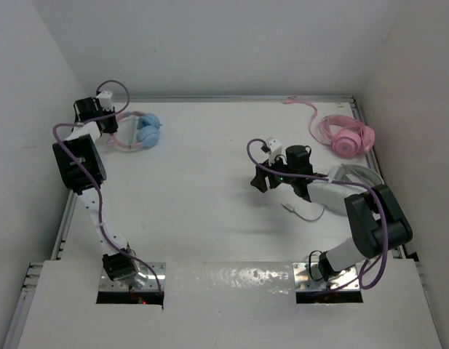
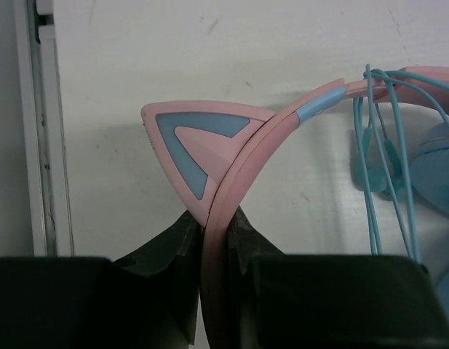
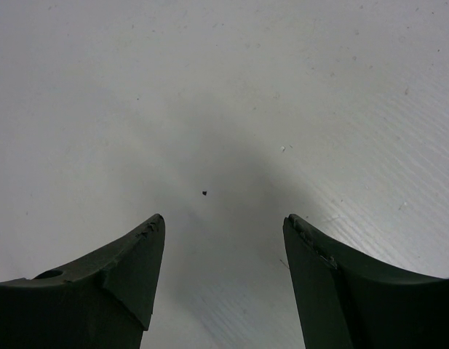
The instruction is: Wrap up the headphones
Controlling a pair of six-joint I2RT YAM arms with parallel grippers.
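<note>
Far left, left tool (image 2: 213, 224) astride headphones (image 2: 199, 142)

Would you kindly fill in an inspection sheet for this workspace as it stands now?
Surface: white table, faint marks.
Job's things: blue headphones at far left; their pink headband is pinched in the left claw.
Clutter: pink headphones far right; grey headphones partly behind the right arm.
Claws: left claw shut on headband; right claw open, empty, over table.
Cables: blue cable looped over headband; loose pale cable near right arm.
Surroundings: white walls; metal rails along the table's edges.
</note>
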